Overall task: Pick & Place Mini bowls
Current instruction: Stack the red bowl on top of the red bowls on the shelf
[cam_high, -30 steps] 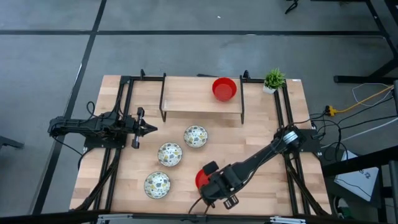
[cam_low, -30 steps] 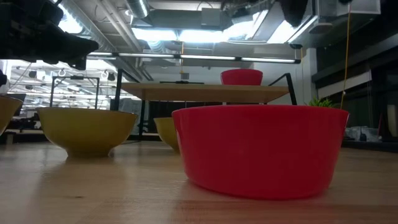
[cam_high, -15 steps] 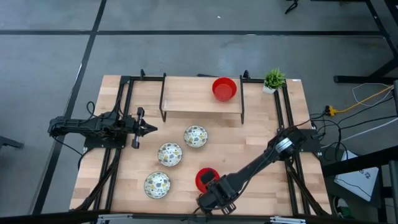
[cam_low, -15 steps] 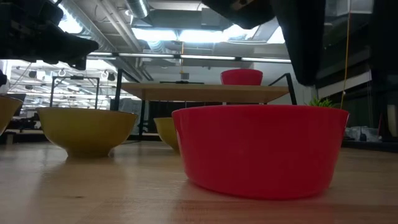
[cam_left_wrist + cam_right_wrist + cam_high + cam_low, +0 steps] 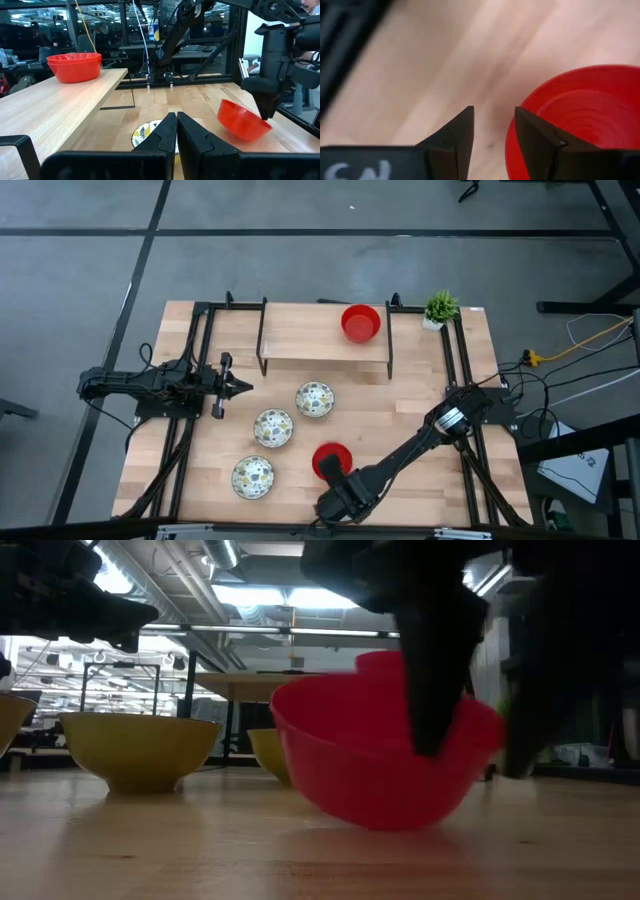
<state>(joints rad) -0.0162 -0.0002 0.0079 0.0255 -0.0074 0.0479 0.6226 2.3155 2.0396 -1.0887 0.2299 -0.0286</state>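
A plain red mini bowl (image 5: 332,459) sits tipped near the table's near edge, under my right gripper (image 5: 334,478), which is open and points down at its near rim. In the right wrist view the bowl (image 5: 580,115) lies beside the gripper (image 5: 492,111), with bare wood between the fingers. A second red bowl (image 5: 360,322) stands on the raised shelf. Three cream floral bowls (image 5: 314,399), (image 5: 272,428), (image 5: 253,476) rest on their bases on the table. My left gripper (image 5: 240,387) hovers shut at the left side. My right gripper comes from above, pointing down. One finger (image 5: 536,137) is on the bowl's near rim (image 5: 512,134); the other stands outside the bowl over bare table. The wall is not between the fingers. The bowl is tilted, far rim raised, its underside (image 5: 385,820) on the table.
A wooden shelf on black legs (image 5: 325,345) spans the far half of the table. A small potted plant (image 5: 440,307) stands at the far right corner. Black frame rails (image 5: 190,380) run along both sides. Bare wood lies right of the tipped bowl (image 5: 420,410).
My right gripper has moved toward the table's near-left and come down onto the red bowl. The bowl, flat on its base a second ago, is now tipped with its far rim raised and has slid slightly toward the far edge.
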